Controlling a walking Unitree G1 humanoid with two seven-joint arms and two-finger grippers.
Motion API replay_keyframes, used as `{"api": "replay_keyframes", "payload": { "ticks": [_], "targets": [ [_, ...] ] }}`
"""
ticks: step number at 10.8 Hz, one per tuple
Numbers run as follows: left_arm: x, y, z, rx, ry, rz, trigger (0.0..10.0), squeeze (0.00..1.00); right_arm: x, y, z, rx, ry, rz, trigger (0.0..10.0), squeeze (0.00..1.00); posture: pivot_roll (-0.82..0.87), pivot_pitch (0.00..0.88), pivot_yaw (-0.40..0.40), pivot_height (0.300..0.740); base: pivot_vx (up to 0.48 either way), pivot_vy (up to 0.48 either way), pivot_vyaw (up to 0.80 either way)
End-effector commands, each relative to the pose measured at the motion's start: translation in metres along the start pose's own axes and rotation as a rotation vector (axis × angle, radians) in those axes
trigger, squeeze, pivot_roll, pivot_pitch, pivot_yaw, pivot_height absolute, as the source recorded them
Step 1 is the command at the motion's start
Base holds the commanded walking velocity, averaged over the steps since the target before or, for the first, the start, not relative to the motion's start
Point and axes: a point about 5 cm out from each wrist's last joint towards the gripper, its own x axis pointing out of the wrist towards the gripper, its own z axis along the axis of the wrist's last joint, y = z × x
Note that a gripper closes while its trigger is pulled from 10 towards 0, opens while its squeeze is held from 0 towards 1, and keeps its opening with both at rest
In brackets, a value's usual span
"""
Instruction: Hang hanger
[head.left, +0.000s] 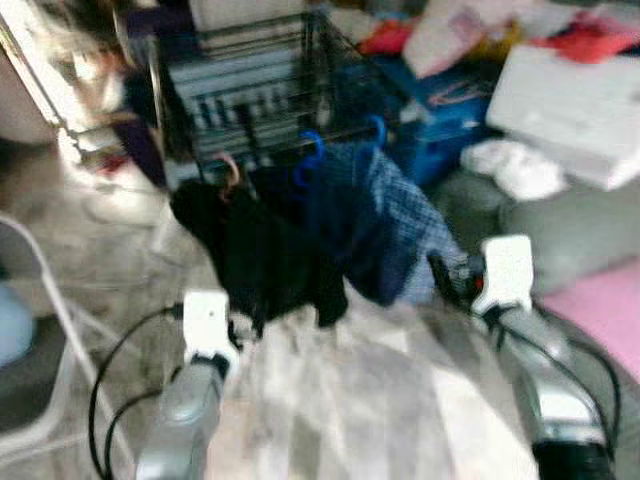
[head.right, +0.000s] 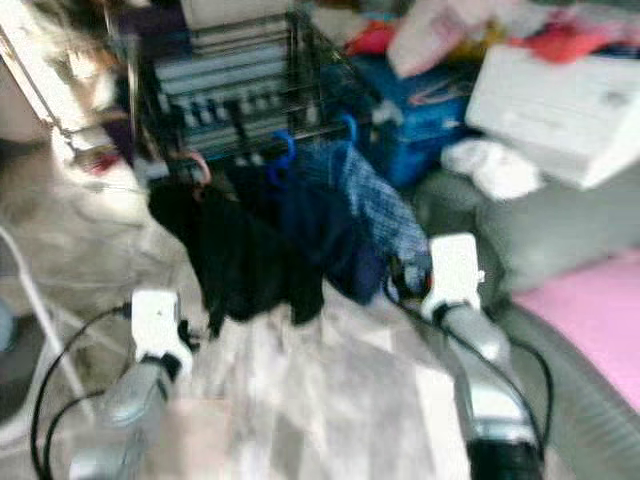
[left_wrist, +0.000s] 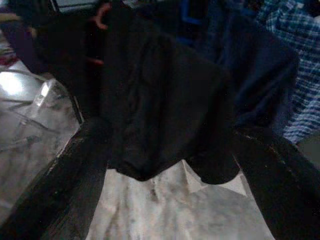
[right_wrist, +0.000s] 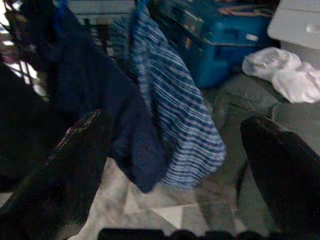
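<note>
A black wire drying rack (head.left: 260, 90) stands ahead, blurred. Three garments hang from its front rail. A black garment (head.left: 260, 250) is on a pink hanger (head.left: 230, 175). A navy garment (head.left: 345, 230) is on a blue hanger (head.left: 312, 150). A blue plaid shirt (head.left: 410, 225) hangs from another blue hook (head.left: 377, 128). My left gripper (left_wrist: 170, 170) is open just below and in front of the black garment (left_wrist: 160, 100). My right gripper (right_wrist: 175, 165) is open, facing the plaid shirt (right_wrist: 175, 125) and navy garment (right_wrist: 100, 90).
A pale tiled floor (head.left: 350, 390) lies between my arms. To the right are a blue box (head.left: 450, 120), a white container (head.left: 580, 110), a white cloth (head.left: 520, 165) and grey cushions (head.left: 570, 230). A white frame (head.left: 50, 300) stands at the left.
</note>
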Motion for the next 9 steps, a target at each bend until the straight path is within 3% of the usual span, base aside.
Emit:
{"api": "replay_keyframes", "payload": {
  "ticks": [1, 4, 9],
  "targets": [
    [0.001, 0.005, 0.006, -0.011, -0.022, 0.020, 10.0, 0.00, 0.005, 0.009, 0.007, -0.003, -0.021, 0.033, 10.0, 0.00, -0.08, 0.000, 0.100, 0.740, 0.000, 0.000, 0.00],
    [0.006, 0.003, 0.012, -0.018, -0.064, 0.023, 10.0, 0.00, 0.012, 0.014, 0.016, -0.022, -0.056, 0.041, 10.0, 0.00, -0.10, 0.000, 0.112, 0.740, 0.000, 0.000, 0.00],
    [0.010, 0.007, 0.015, -0.021, -0.071, 0.019, 10.0, 0.00, 0.002, 0.022, 0.006, 0.019, -0.050, 0.014, 10.0, 0.00, -0.13, 0.000, 0.155, 0.740, 0.000, 0.000, 0.00]
  ]
}}
